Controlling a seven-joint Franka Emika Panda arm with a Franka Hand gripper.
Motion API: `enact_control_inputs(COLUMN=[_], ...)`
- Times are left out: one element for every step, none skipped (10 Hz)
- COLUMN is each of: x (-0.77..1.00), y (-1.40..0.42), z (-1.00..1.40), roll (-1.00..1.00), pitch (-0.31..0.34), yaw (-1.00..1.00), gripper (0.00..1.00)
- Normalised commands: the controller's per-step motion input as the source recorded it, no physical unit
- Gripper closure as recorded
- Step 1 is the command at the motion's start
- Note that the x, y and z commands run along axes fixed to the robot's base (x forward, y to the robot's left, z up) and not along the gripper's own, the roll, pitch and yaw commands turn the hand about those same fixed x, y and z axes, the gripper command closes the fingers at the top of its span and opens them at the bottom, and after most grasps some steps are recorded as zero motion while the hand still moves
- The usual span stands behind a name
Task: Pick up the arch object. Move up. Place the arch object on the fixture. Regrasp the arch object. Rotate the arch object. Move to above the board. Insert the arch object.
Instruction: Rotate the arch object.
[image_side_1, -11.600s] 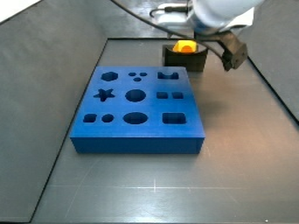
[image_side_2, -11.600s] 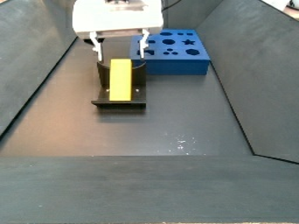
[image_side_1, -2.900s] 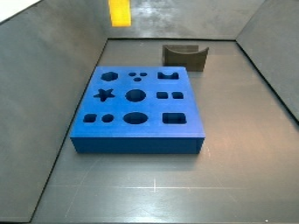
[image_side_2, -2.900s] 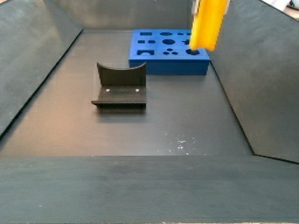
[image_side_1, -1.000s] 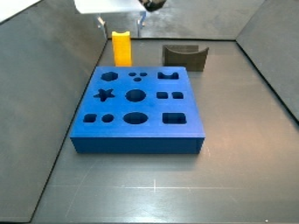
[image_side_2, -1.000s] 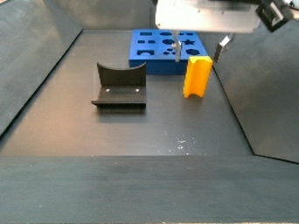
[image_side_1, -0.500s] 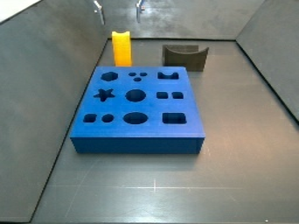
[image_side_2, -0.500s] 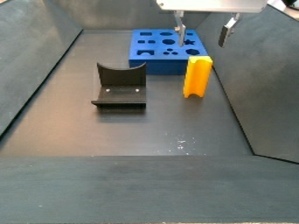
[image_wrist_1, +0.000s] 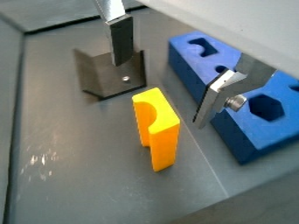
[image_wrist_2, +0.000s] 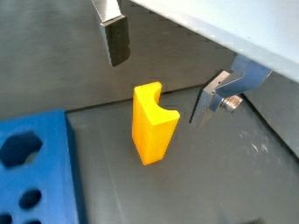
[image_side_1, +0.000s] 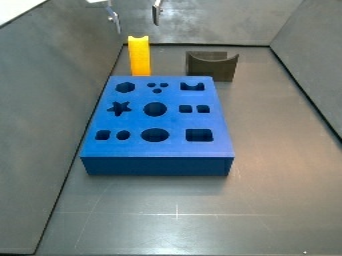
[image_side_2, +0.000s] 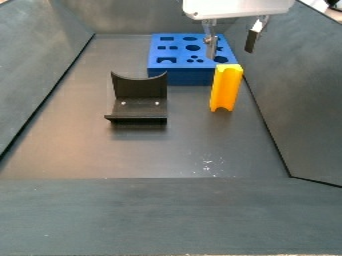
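- Fingers (image_wrist_1: 115, 37) spread wide apart in both wrist views, gripping nothing, flat silver plates with dark pads on either side of empty space.
- Gripper (image_side_2: 230, 40) hung at the top of a side view, above the arch object and clear of it; only fingertips seen at the top edge of the opposite side view (image_side_1: 134, 15).
- Arch object (image_side_2: 226, 87) stood upright on the floor, yellow-orange, free of the fingers, just beside the near end of the board (image_side_2: 194, 58); notch visible along one side in a wrist view (image_wrist_2: 152, 122).
- Seen in a side view (image_side_1: 139, 56) at upper centre, just behind the board's far edge (image_side_1: 158, 122).
- Fixture (image_side_2: 136, 98) sat at centre left, empty, well apart from the arch object.
- Found in a side view at upper right (image_side_1: 213, 64), behind the board.
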Motion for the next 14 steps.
enact_control_inputs(x=[0.05, 0.05, 0.05, 0.05, 0.05, 0.05, 0.05, 0.05, 0.05, 0.05, 0.05, 0.05, 0.05, 0.05], y=[0.00, 0.00, 0.00, 0.00, 0.00, 0.00, 0.00, 0.00, 0.00, 0.00, 0.00, 0.00, 0.00, 0.00], z=[-0.04, -0.04, -0.03, -0.03, -0.03, -0.03, -0.03, -0.03, -0.03, -0.03, -0.03, -0.03, -0.03, -0.03], roll=[0.00, 0.00, 0.00, 0.00, 0.00, 0.00, 0.00, 0.00, 0.00, 0.00, 0.00, 0.00, 0.00, 0.00], pitch=[-0.005, -0.005, -0.005, -0.006, -0.006, -0.006, -0.006, -0.006, -0.007, -0.007, -0.007, -0.007, -0.008, -0.008], yaw=[1.00, 1.00, 1.00, 1.00, 1.00, 1.00, 1.00, 1.00, 1.00, 1.00, 1.00, 1.00, 1.00, 1.00], gripper=[0.00, 0.00, 0.00, 0.00, 0.00, 0.00, 0.00, 0.00, 0.00, 0.00, 0.00, 0.00, 0.00, 0.00])
